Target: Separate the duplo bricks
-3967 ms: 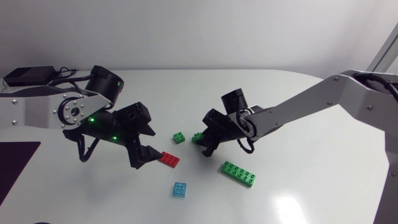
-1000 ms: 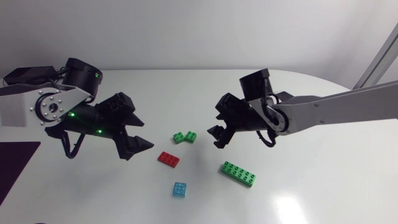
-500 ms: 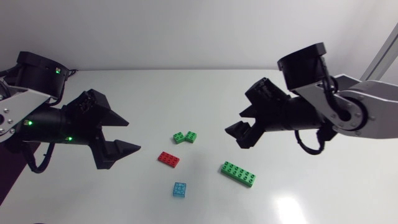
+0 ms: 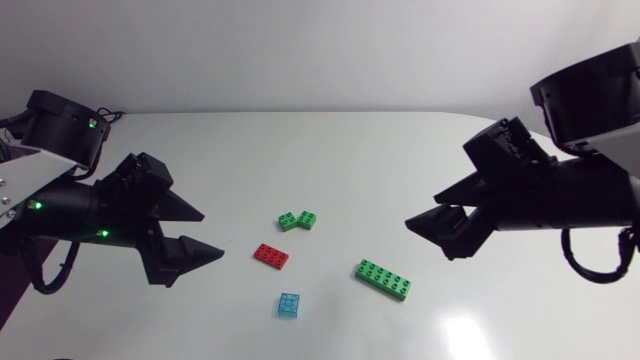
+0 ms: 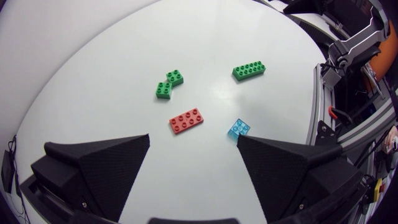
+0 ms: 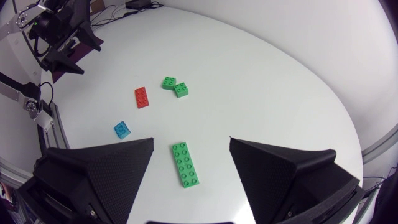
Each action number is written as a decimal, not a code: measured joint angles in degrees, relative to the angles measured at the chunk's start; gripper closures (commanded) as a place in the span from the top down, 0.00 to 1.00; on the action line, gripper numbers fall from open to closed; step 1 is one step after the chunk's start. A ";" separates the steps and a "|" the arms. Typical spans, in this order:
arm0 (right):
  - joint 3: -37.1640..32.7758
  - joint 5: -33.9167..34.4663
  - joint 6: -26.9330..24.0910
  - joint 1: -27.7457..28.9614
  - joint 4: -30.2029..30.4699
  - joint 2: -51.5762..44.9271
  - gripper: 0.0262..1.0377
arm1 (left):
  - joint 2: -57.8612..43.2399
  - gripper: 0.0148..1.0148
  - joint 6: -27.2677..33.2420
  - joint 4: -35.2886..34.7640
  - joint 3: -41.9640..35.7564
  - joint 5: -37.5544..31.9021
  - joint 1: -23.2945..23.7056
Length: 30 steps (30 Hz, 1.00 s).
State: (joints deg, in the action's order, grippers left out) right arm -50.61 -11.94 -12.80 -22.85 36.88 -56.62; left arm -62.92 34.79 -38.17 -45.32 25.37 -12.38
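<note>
White table point(image 4: 330, 150) holds the red brick point(image 4: 271, 256), blue brick point(image 4: 289, 304) and long green brick point(image 4: 383, 279) apart; two small green bricks point(image 4: 298, 220) lie touching. Left gripper point(image 4: 210, 234) and right gripper point(image 4: 425, 212) hang wide, empty. Likely only that pair remains.

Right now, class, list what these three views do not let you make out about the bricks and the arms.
- Small green bricks: touching, but whether they are clipped together is too small to tell in any view.
- Left arm and right arm: upper links cut off by the head view's side edges.
- Both sets of jaws: bases cut off by each wrist view's lower edge.
</note>
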 measured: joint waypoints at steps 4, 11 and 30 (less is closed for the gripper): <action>0.00 0.00 0.22 0.66 3.06 2.82 0.85 | 0.92 0.97 -0.22 -1.46 0.00 0.02 0.00; 0.00 -0.02 0.22 1.14 8.35 7.89 0.85 | 3.93 0.97 -0.39 -3.54 0.00 0.00 0.09; -0.02 -0.02 0.22 1.51 15.41 14.97 0.85 | 12.72 0.97 -1.70 -7.72 0.00 0.00 2.34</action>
State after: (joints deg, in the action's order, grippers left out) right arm -50.63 -11.97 -12.58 -21.34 52.29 -41.65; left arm -50.19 33.08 -45.89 -45.32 25.37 -10.04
